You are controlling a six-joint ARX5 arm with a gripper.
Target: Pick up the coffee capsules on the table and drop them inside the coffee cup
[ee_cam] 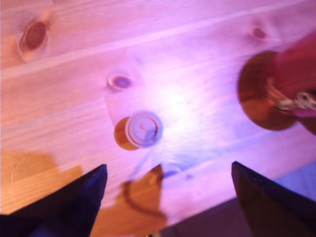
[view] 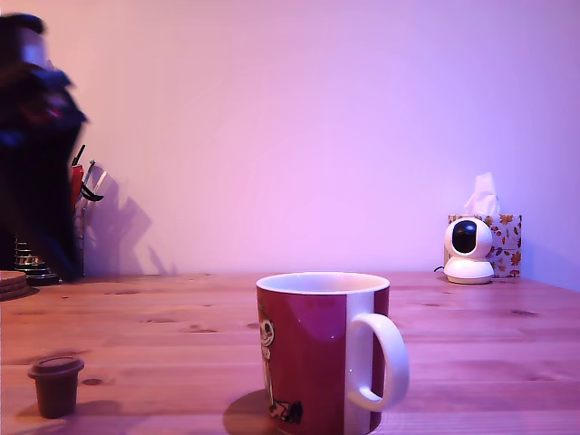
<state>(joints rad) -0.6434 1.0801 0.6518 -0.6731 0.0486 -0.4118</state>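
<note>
Coffee capsule [view: 54, 385], brown, stood upright with its rim up on the table [view: 163, 335] at the exterior view's left, and the coffee cup [view: 322, 353] sat well apart from it toward the middle. In the wrist view the gripper [ee_cam: 168, 167] hung above the wood with its fingers [ee_cam: 74, 202] spread wide and empty. The capsule lay just ahead of the gap, not between the tips, and off-centre toward one finger. Round and vertical, it probably called for a short advance and descent, no wrist turn.

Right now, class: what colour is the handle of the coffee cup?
The handle is white; the exterior view shows it best.
</note>
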